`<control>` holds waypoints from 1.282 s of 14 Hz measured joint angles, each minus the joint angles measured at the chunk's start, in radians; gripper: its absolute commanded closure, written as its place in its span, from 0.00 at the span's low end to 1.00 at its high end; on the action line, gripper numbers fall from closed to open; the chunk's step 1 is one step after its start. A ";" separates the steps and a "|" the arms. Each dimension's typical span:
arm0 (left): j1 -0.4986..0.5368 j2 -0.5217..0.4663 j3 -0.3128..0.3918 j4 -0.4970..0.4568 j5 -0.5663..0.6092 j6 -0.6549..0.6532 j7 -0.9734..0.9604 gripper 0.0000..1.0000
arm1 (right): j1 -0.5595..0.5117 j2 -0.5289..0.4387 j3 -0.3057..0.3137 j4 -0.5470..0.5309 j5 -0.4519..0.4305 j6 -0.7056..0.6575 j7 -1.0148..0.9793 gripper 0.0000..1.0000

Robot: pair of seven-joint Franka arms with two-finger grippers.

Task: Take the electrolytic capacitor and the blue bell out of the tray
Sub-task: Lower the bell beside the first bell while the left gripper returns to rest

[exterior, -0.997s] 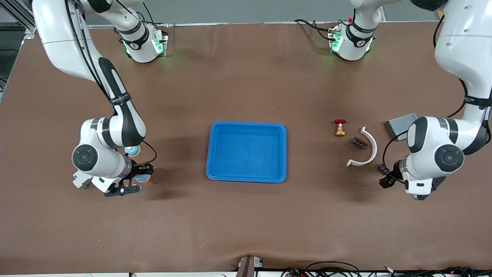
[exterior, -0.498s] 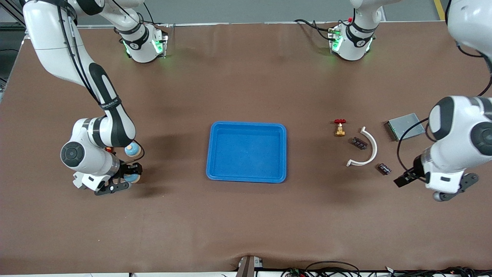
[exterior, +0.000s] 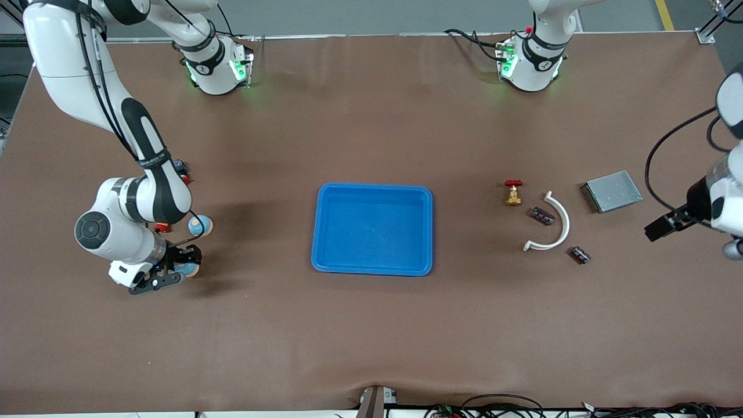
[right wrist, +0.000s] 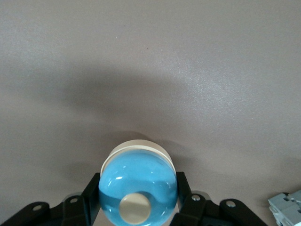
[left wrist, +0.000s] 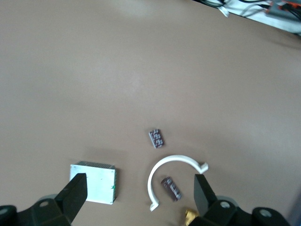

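Observation:
My right gripper [exterior: 174, 270] is shut on a blue dome bell [exterior: 188, 269] with a cream button, near the right arm's end of the table. In the right wrist view the bell [right wrist: 138, 186] fills the space between the black fingers of my right gripper [right wrist: 138, 197]. A second blue bell [exterior: 200, 225] stands beside the arm. Two small dark capacitors [exterior: 543, 216] [exterior: 580, 255] lie by a white curved piece [exterior: 552, 227]. My left gripper [exterior: 655, 230] is open and empty, raised over the left arm's end of the table. From the left wrist view the left gripper [left wrist: 139, 195] looks down on both capacitors [left wrist: 156, 138] [left wrist: 171, 188].
A blue tray [exterior: 325, 255] sits mid-table. A brass valve with a red handle [exterior: 512, 191] and a grey metal box [exterior: 613, 190] lie near the capacitors. Small red and blue parts [exterior: 181, 168] lie by the right arm. A grey connector [right wrist: 287, 207] shows in the right wrist view.
The left arm has lifted away from the nearer capacitor and swung toward its end of the table, gripper empty. The right gripper has carried the bell a little away from the tray.

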 measured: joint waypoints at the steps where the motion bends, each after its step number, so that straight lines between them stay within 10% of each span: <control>1: 0.000 -0.019 0.001 0.002 -0.023 -0.011 0.035 0.00 | 0.000 0.000 0.000 -0.002 0.000 0.004 -0.004 1.00; 18: -0.256 -0.248 0.221 -0.012 -0.139 -0.283 0.162 0.00 | -0.018 0.039 0.001 -0.012 0.000 0.064 -0.026 1.00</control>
